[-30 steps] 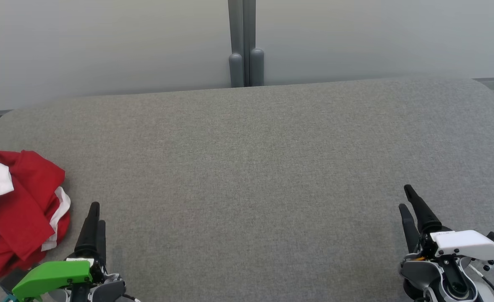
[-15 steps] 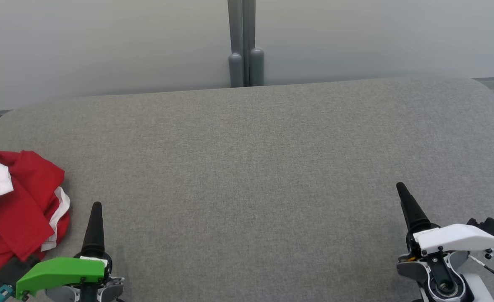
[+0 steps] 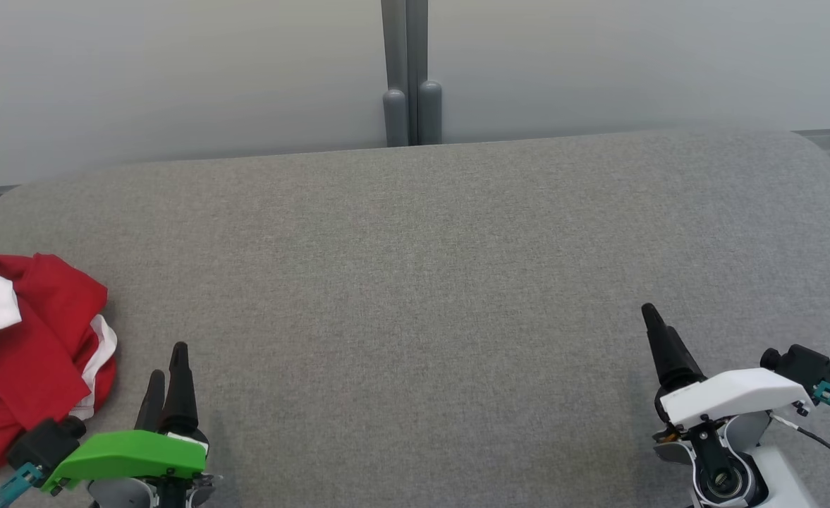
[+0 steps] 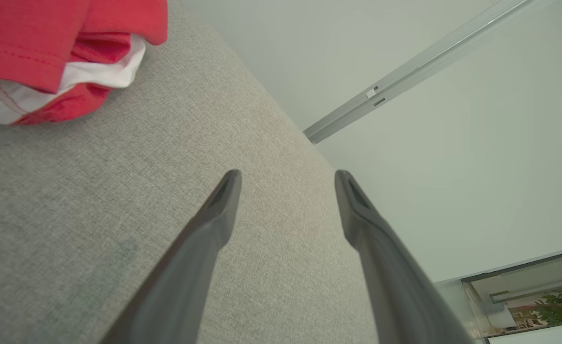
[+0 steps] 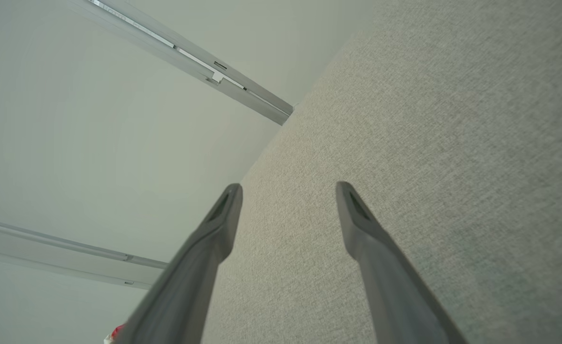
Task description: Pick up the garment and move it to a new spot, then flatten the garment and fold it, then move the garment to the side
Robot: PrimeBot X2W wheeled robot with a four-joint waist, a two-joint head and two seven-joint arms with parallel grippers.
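Garment [image 3: 41, 339] crumpled on grey cushion [image 3: 415, 282], post [image 3: 405, 70] behind

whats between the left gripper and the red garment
Just bare grey cushion between the left gripper and the garment, as the left wrist view shows.

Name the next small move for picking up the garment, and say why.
Likely swing the left gripper left onto the crumpled red garment: the gripper is open and empty, and the garment lies untouched just beside it on the grey surface.
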